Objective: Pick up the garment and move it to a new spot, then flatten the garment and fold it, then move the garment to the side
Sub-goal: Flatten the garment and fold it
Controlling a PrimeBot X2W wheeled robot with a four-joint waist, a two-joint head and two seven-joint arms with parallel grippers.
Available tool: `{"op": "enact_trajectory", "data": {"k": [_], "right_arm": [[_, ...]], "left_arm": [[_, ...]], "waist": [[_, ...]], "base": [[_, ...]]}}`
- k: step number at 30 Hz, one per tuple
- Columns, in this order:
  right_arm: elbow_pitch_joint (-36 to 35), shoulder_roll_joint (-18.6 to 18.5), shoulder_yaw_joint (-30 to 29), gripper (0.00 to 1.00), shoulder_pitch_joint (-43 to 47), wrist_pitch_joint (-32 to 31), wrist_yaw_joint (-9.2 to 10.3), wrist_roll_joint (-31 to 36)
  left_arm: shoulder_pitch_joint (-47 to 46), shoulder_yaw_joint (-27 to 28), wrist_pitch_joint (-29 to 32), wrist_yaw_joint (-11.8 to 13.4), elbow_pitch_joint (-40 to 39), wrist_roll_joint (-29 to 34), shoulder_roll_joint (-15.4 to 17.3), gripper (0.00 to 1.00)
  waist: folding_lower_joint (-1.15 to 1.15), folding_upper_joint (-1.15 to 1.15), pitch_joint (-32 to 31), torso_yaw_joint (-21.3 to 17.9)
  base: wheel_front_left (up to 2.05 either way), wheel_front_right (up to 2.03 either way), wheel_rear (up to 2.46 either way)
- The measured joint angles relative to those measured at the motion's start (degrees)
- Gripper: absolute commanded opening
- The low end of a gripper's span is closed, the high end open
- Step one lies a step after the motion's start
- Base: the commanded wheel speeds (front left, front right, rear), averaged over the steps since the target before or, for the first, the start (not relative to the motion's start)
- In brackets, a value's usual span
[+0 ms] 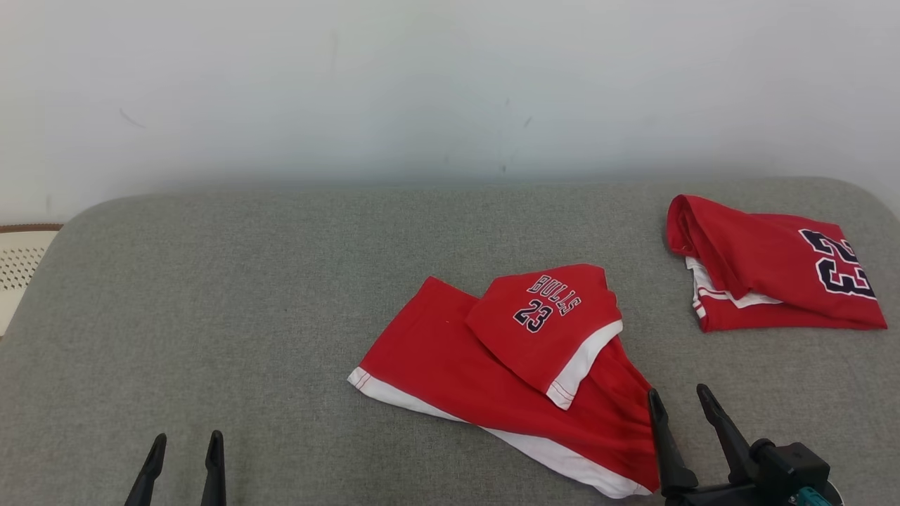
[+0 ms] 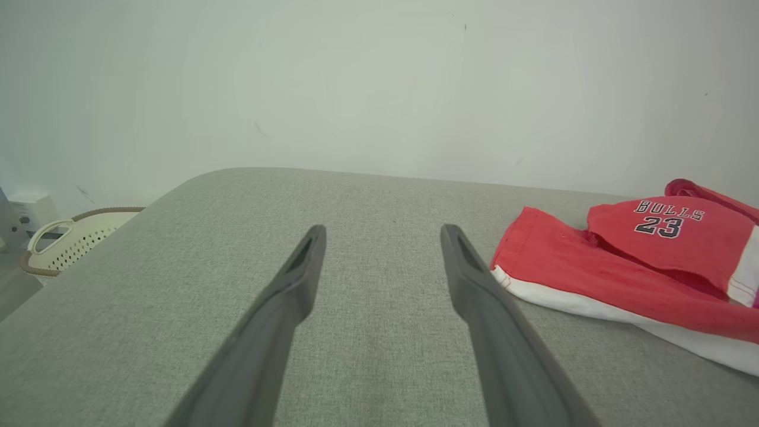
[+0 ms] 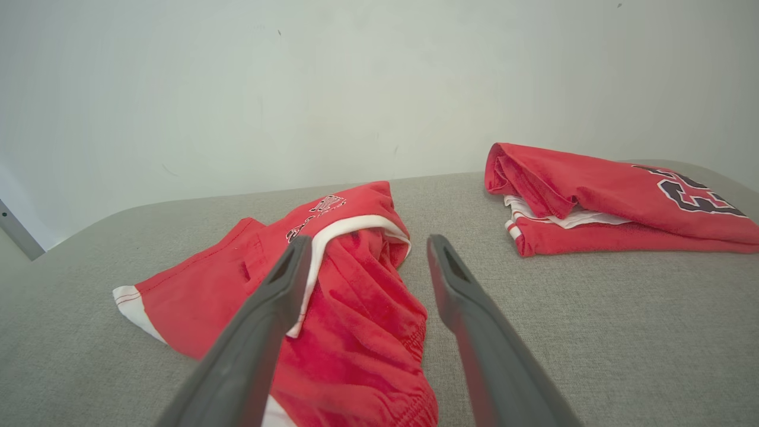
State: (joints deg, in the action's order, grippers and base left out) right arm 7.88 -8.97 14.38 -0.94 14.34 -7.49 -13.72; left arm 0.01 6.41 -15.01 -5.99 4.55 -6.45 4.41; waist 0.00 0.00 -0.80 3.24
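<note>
The garment (image 1: 492,365) is a pair of red shorts with white trim and "BULLS 23" print, lying rumpled on the grey cushioned surface (image 1: 246,295), one leg flopped over the other. The left wrist view has the garment (image 2: 622,279) at its right; the right wrist view shows the garment (image 3: 344,308) under the fingers. My right gripper (image 1: 680,397) stands open at the shorts' waistband end, holding nothing; in its own view the right gripper (image 3: 367,246) hovers over the red cloth. My left gripper (image 1: 186,444) is open over bare fabric at the lower left, well clear of the shorts; the left gripper (image 2: 382,234) is empty.
A second red garment (image 1: 770,270) with a large "23" lies folded at the far right, seen also as the red jersey (image 3: 611,198). A white perforated basket (image 1: 17,270) sits off the left edge. A pale wall (image 1: 450,84) rises behind.
</note>
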Motion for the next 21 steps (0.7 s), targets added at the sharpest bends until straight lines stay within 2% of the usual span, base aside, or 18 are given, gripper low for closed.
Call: {"op": "enact_trajectory", "data": {"k": [21], "right_arm": [[0.26, 0.30, -0.37, 1.00, -0.31, 0.13, 0.00, 0.70]], "left_arm": [[-0.04, 0.20, 0.00, -0.41, 0.38, -0.01, -0.02, 1.00]], "waist": [[0.00, 0.00, 0.41, -0.23]], "base": [[0.00, 0.00, 0.00]]}}
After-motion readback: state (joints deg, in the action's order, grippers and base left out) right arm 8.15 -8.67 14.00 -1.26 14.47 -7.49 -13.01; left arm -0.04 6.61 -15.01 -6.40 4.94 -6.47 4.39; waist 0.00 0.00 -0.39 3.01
